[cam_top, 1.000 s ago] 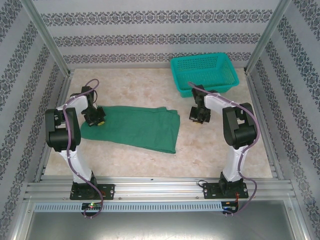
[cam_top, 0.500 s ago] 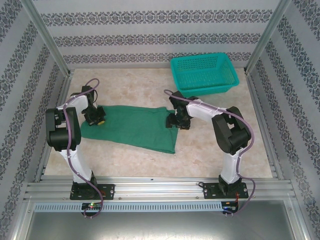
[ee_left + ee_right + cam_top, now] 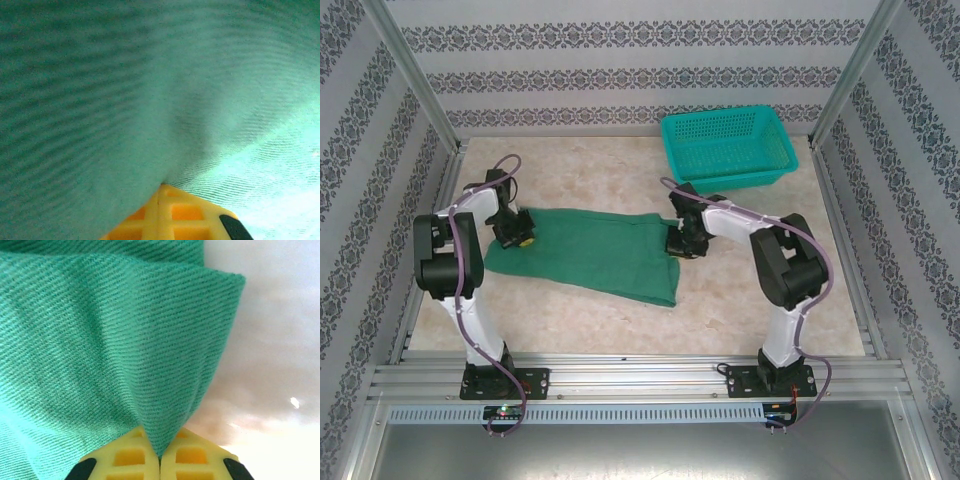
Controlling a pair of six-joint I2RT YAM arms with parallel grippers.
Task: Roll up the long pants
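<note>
The long pants [image 3: 590,250], dark green cloth, lie folded flat across the left and middle of the table. My left gripper [image 3: 517,237] sits on their left end, and in the left wrist view the cloth [image 3: 100,100] drapes over its yellow pads [image 3: 180,215] and comes out of their seam. At the pants' right end my right gripper [image 3: 682,245] is shut, with a lifted peak of the cloth [image 3: 110,340] pinched between its yellow fingertips [image 3: 130,455].
A teal mesh basket [image 3: 735,175] stands at the back right corner. Bare beige tabletop [image 3: 760,290] lies to the right of and in front of the pants. Metal posts and patterned walls close in the table.
My right gripper swung left from the bare table to the pants' right edge and shut on it. That edge has shifted slightly right. My left gripper barely moved.
</note>
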